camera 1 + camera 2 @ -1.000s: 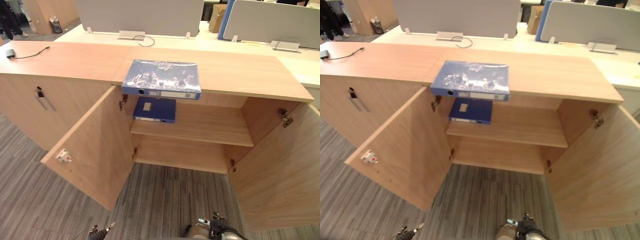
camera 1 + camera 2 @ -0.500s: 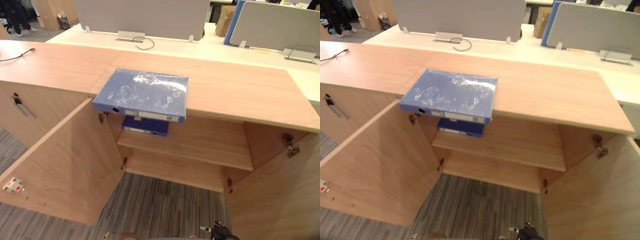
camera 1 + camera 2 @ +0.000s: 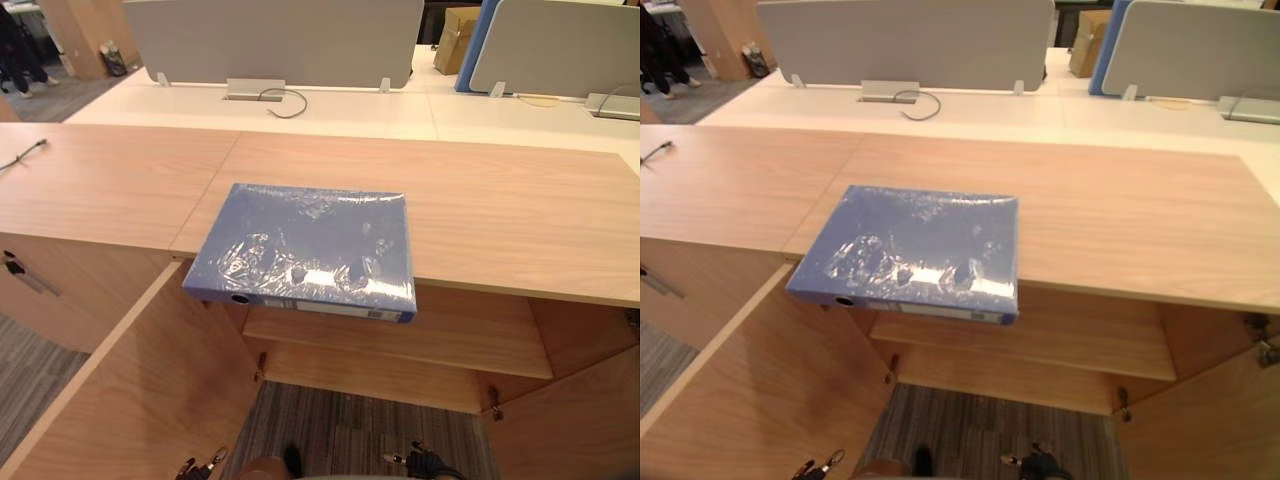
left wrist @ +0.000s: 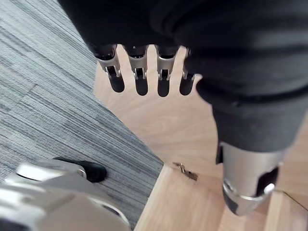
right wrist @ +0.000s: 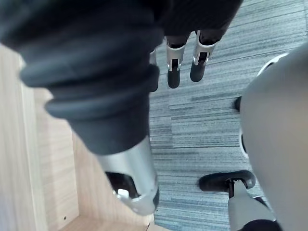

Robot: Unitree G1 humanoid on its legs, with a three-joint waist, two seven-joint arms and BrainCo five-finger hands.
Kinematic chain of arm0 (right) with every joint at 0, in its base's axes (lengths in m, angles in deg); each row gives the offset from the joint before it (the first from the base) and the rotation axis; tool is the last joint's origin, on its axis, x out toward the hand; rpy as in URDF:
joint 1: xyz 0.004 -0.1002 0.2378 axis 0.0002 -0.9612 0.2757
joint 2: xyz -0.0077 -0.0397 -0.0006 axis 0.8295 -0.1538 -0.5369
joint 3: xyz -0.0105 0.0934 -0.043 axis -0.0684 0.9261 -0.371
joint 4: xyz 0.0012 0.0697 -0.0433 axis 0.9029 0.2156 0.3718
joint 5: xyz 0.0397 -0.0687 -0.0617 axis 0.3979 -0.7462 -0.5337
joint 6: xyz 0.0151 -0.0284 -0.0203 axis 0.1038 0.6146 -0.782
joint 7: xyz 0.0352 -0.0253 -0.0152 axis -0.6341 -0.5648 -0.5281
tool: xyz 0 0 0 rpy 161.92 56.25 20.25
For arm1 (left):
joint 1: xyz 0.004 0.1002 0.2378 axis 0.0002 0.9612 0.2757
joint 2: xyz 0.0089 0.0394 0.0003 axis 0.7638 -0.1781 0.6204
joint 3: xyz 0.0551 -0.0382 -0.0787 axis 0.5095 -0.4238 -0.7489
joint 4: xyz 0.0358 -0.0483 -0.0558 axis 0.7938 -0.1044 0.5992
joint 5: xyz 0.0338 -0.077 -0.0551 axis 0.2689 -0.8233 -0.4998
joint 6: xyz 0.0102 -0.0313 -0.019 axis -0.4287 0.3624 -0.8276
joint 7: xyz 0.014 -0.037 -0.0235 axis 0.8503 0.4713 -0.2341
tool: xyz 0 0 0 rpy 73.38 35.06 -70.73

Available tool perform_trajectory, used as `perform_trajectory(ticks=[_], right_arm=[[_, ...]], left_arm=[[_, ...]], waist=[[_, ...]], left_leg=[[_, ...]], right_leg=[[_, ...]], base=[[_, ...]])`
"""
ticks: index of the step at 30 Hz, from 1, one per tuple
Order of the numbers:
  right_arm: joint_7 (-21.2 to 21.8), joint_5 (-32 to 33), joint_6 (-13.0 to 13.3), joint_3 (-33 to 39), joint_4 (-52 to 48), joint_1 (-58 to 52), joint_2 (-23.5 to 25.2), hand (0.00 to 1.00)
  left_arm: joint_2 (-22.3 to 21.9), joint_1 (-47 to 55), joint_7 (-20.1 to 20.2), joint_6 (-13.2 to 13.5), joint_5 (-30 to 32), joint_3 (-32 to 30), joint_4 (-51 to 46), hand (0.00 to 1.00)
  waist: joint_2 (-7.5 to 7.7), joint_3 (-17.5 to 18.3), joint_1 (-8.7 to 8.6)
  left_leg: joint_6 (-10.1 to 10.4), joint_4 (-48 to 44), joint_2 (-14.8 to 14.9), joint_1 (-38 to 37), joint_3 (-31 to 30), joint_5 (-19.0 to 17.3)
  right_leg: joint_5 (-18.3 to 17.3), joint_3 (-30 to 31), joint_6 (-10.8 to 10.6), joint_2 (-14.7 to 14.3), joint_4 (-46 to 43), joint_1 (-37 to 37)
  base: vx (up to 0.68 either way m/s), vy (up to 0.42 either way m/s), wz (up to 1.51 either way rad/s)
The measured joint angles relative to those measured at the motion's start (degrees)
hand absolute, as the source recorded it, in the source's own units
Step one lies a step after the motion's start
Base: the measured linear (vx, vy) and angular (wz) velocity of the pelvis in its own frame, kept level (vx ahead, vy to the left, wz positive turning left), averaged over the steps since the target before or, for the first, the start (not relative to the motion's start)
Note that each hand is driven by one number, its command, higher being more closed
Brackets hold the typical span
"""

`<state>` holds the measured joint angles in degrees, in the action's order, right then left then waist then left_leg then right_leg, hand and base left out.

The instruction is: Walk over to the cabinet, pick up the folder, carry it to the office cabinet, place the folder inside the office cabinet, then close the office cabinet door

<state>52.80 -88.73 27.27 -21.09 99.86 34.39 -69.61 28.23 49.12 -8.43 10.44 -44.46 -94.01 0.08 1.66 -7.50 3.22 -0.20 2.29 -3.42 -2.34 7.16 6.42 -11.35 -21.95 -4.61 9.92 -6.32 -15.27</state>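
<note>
The blue folder [image 3: 305,245] lies flat on the cabinet top [image 3: 500,210], with its spine edge overhanging the open compartment above the shelf [image 3: 430,340]. The print on the pale spine label [image 3: 330,307] is too small to read. The left hand [image 4: 140,79] and right hand [image 5: 174,72] are empty, fingers straight and slightly apart.

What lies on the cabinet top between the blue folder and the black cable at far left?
Just bare cabinet top between folder and cable, seen in the left eye view.
</note>
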Motion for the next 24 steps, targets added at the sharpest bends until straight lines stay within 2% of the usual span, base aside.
perform_trajectory(ticks=[1,2,5,6,8,9,10,14,16,24], right_arm=[[0.04,-0.89,-0.04,0.0,-0.32,-0.02,-0.09,0.0],[0.17,-1.05,-0.11,0.0,-0.37,-0.01,-0.1,0.0],[0.98,-1.63,-0.44,-0.25,-0.96,-0.19,-0.63,0.0],[1.11,-1.88,-0.48,-0.61,-0.97,-0.19,-0.74,0.0],[1.73,-3.48,-0.5,-2.63,-1.46,0.02,-0.95,0.0],[1.86,-3.51,-0.5,-2.9,-1.46,0.11,-0.96,0.0],[2.17,-3.53,-0.52,-3.68,-1.44,0.33,-0.95,0.0],[2.27,-3.61,-0.69,-4.85,-1.37,0.79,-1.26,0.0],[2.31,-5.59,-1.04,-5.66,-1.35,1.05,-1.29,0.0],[1.99,-5.53,-1.33,-5.39,-1.45,1.26,-1.15,0.0]], left_arm=[[0.43,0.22,1.0,0.13,-1.18,2.26,-2.81,0.0],[0.79,0.38,1.8,0.12,-2.95,3.56,-4.5,0.0],[0.61,4.59,7.04,-0.2,-14.8,11.19,-17.54,0.0],[0.53,5.15,7.91,-0.3,-16.41,12.43,-19.85,0.0],[0.51,7.05,10.74,-0.99,-23.88,15.58,-28.93,0.0],[0.5,7.33,10.92,-1.01,-24.67,15.8,-30.27,0.0],[0.52,8.61,11.36,-1.03,-26.96,16.74,-36.07,0.0],[0.62,12.83,11.71,-1.12,-27.23,17.51,-47.23,0.0],[0.75,16.15,11.74,-1.61,-26.87,17.41,-51.38,0.0],[0.04,20.39,10.74,-2.29,-21.47,17.23,-63.62,0.0]], waist=[[-0.26,-0.07,-0.42],[-0.18,-0.39,-0.58],[-0.24,-0.46,-0.63],[-0.28,-0.48,-0.62],[-0.4,-0.47,-0.63],[-0.4,-0.47,-0.61],[-0.49,-0.53,-0.61],[-0.78,-0.38,-0.71],[-0.64,-0.38,0.26],[-0.02,-0.64,4.06]], left_leg=[[0.04,2.75,0.09,-0.39,-1.14,1.78],[0.04,2.75,0.14,-0.23,-1.52,1.91],[0.03,2.82,0.14,-0.27,-1.53,1.95],[0.01,3.01,0.09,-0.26,-1.52,1.97],[-0.06,3.06,-0.03,0.15,-1.55,1.99],[-0.06,3.07,-0.05,0.27,-1.58,1.99],[-0.08,3.07,-0.3,0.68,-1.75,2.02],[-0.39,3.07,-1.46,1.53,-4.5,2.54],[-0.86,3.04,-2.16,2.44,-6.36,3.13],[-1.01,2.72,-3.46,4.61,-12.34,4.33]], right_leg=[[0.11,-0.32,-0.2,-0.45,0.01,0.56],[0.17,-0.54,-0.29,-0.55,-0.01,0.52],[0.21,-0.58,-0.36,-0.53,-0.08,0.48],[0.2,-0.58,-0.35,-0.48,-0.07,0.51],[0.15,-0.81,-0.36,-0.37,0.07,0.92],[0.13,-0.85,-0.36,-0.36,0.1,1.02],[-0.12,-1.12,-0.48,-0.2,0.46,1.22],[-0.8,-3.48,-1.19,0.2,0.97,0.83],[-0.81,-5.53,-1.28,0.23,1.59,0.47],[-0.41,-12.04,-1.82,-0.21,0.76,-0.33]], base=[[0.01,-0.029,0.37],[-0.03,-0.008,0.24],[-0.03,0.012,0.02],[-0.04,0.025,-0.02],[-0.07,0.027,-0.03],[-0.07,0.03,-0.01],[-0.06,0.026,0.05],[-0.04,0.019,0.31],[0.01,-0.01,0.55],[0.04,-0.027,0.47]])
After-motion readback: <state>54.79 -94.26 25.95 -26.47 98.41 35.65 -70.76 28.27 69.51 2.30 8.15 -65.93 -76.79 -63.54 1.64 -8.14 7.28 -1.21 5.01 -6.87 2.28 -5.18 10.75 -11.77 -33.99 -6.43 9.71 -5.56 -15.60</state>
